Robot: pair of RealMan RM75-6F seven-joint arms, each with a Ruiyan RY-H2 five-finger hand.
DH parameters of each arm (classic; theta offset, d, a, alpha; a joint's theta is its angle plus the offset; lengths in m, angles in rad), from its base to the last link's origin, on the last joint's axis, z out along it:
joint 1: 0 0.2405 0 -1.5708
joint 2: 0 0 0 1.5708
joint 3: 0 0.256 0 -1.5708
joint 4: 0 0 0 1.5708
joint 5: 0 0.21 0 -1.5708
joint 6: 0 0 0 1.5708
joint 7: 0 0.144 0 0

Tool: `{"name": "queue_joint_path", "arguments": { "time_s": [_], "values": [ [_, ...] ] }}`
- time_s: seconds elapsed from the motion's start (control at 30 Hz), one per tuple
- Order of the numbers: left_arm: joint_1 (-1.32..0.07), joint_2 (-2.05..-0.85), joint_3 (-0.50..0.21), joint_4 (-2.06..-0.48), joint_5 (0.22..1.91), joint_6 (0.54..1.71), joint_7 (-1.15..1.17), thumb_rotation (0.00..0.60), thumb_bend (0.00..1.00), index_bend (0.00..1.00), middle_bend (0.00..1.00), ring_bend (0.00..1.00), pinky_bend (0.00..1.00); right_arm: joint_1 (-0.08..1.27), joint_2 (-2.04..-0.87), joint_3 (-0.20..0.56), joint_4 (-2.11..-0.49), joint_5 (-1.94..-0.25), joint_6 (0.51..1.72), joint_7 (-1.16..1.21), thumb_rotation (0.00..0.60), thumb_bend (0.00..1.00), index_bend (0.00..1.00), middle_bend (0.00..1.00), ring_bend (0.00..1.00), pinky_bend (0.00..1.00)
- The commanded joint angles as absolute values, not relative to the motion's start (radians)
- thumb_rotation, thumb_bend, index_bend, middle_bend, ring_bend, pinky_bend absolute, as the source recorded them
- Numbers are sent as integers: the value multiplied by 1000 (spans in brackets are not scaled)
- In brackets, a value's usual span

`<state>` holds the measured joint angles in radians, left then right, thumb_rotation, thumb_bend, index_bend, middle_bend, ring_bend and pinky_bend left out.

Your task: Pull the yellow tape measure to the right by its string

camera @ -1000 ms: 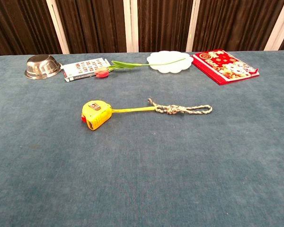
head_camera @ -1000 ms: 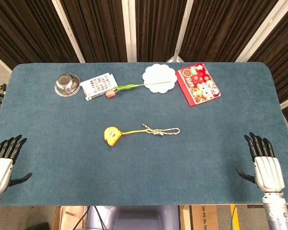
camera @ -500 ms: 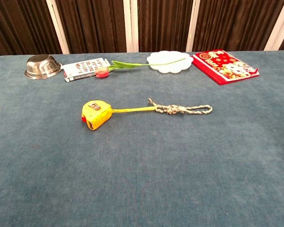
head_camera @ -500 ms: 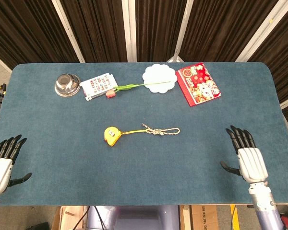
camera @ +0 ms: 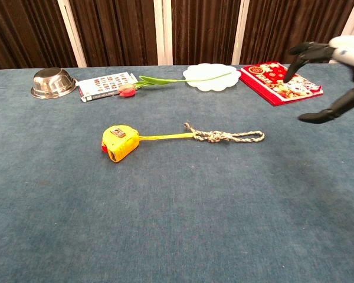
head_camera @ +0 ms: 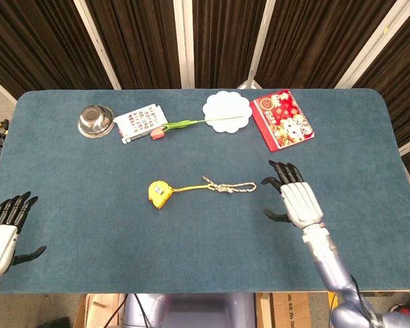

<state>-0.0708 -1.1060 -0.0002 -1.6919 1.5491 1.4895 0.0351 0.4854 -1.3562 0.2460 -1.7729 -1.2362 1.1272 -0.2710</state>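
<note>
Head view: right hand spread, empty, above the table just right of the string

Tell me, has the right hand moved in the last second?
Yes. In the head view the right hand has come in from the table's right edge toward the string, now open and close beside its loop.

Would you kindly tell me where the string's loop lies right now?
In the head view the string lies mid-table, just right of the yellow tape measure, with the open right hand apart to its right.
</note>
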Motion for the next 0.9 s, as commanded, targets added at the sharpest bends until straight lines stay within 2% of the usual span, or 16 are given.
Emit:
{"name": "queue_joint_path", "arguments": {
  "time_s": [0.03, 0.4, 0.9],
  "values": [
    [-72, -1104, -1, -1692, 1544, 1486, 28, 600, 0, 0, 0, 0, 0, 535, -1437, 270, -1695, -1162, 1083, -320, 600, 252, 388, 94, 0, 0],
    [-80, -1107, -4, -1683, 1544, 1477, 24, 600, 0, 0, 0, 0, 0, 596, -1613, 261, -1457, -1063, 1043, -346, 600, 258, 429, 99, 0, 0],
    [-85, -1115, -7, -1686, 1530, 1462, 32, 600, 0, 0, 0, 0, 0, 652, -1734, 278, -1243, -1051, 999, -283, 600, 349, 509, 115, 0, 0]
  ]
}}
